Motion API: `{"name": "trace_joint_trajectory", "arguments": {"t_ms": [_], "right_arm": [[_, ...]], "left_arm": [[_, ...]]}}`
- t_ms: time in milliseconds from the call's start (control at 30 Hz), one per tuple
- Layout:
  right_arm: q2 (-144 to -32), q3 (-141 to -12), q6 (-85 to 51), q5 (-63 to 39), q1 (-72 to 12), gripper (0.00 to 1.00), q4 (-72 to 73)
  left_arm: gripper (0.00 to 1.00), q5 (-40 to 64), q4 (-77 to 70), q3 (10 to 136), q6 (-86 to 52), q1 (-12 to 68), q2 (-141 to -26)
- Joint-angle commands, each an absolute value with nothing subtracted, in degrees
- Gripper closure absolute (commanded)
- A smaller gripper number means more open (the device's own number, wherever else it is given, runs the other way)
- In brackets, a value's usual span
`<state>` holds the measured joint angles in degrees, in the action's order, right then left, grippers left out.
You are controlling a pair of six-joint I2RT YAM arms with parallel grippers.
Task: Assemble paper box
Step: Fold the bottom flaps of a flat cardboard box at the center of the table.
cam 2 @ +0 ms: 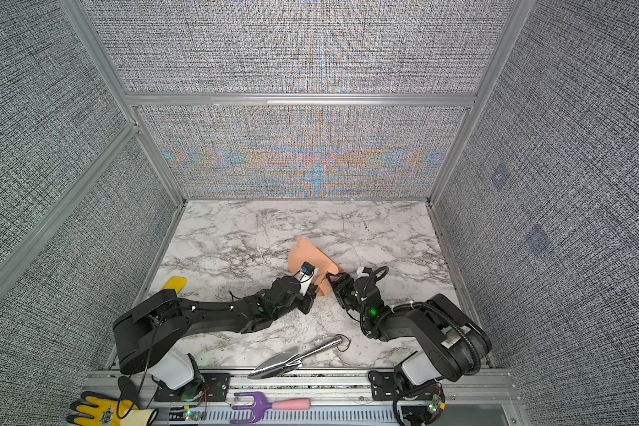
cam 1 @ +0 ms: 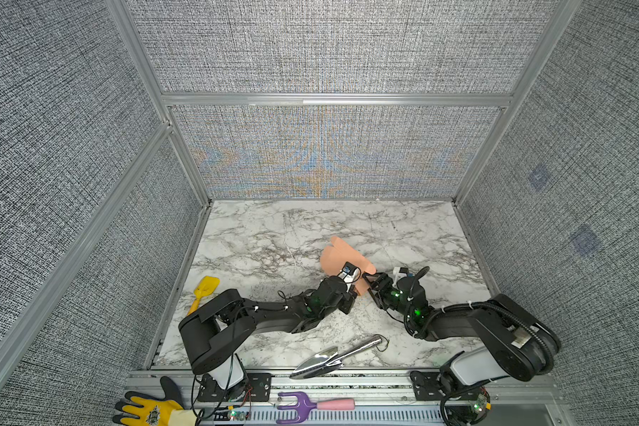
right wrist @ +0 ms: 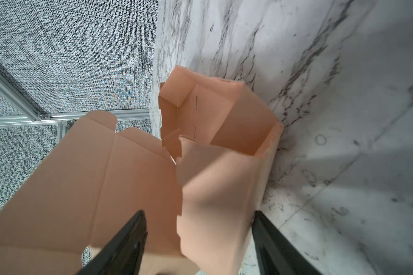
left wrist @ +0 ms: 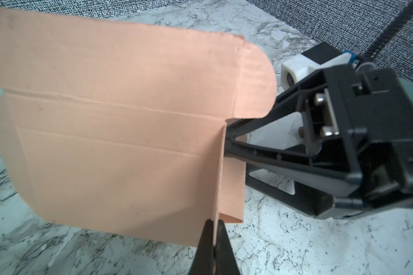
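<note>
Left end effector [left wrist: 214, 225] on paper box [left wrist: 117, 142]

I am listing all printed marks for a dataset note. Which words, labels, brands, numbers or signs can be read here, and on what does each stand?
No text can be read in any view.
The paper box: plain cardboard, no print.
The glove: a dark emblem, too small and blurred to read.
The blue patches on the side wall: blurred, no letters can be made out.

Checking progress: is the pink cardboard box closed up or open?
Open. The box has raised walls around an empty hollow; its big flap sticks out unfolded.
</note>
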<state>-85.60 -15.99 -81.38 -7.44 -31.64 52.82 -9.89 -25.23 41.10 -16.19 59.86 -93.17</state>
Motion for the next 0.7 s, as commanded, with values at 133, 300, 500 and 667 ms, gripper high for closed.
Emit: {"name": "trace_joint_trajectory", "arguments": {"t_ms": [133,300,500,667], "right_arm": [[-86.6,-17.7,-79.9,-7.4,-31.9,0.37,49.9],[-86.3,-19.2,-79.3,-7.2,-31.9,0.41,45.2],[-86.5,-20.8,-78.8,-7.8,-31.9,0.34,40.8],[-86.8,-22.5,-78.2,-8.5,-31.8,0.34,36.5]], "left_arm": [[1.0,-8.7,-25.6,41.4,-16.4,60.0,-92.8],[1.0,-8.6,-25.7,41.3,-16.4,60.1,-92.7],[1.0,-8.5,-26.2,41.3,-16.4,60.2,-92.4],[1.0,-8.2,-26.4,41.2,-16.4,60.2,-92.3]]}}
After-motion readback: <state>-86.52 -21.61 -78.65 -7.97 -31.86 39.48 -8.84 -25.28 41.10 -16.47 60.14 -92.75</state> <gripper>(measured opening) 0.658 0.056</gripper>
